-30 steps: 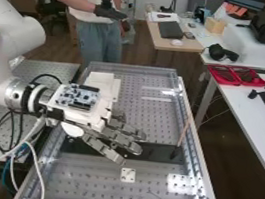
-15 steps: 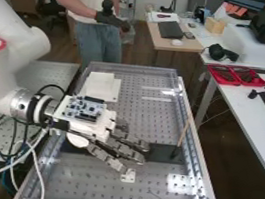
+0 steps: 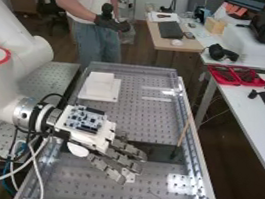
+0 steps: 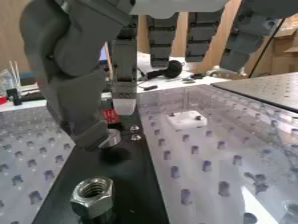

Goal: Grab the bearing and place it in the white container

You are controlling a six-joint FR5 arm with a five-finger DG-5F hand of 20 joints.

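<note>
Perforated bench [image 3: 142,193], clear walls, runs away from the camera. White arm [image 3: 35,53] comes in from the high view's left, upper part cut off by the edge. Black strip [image 3: 160,151] lies crosswise on the bench, partly covered by the hand [image 3: 115,158]. Hand is over the bench, nearly closed: fingers bent and curled down, thumb apart from them, nothing gripped. White container [image 3: 100,87] sits on a flat white plate [image 3: 85,91], well apart from the hand; inside hard to make out. Thin stick [image 3: 183,136] lies lengthwise near the bench's side wall, dark end by the strip. Small white block [image 3: 128,176] is beside the fingertips, partly behind them.

Hex nut [image 4: 92,198] stands upright on the strip, threaded bore facing up, axis vertical; its base is dark and hard to read. Round metal piece [image 4: 114,138], possibly the bearing, is farther along the strip, just beside the thumb's tip, which hides part of it. Facing and long axis: cannot tell, nor whether thumb touches it. Two tiny shiny bits [image 4: 135,132] next to it, too small to identify.
</note>
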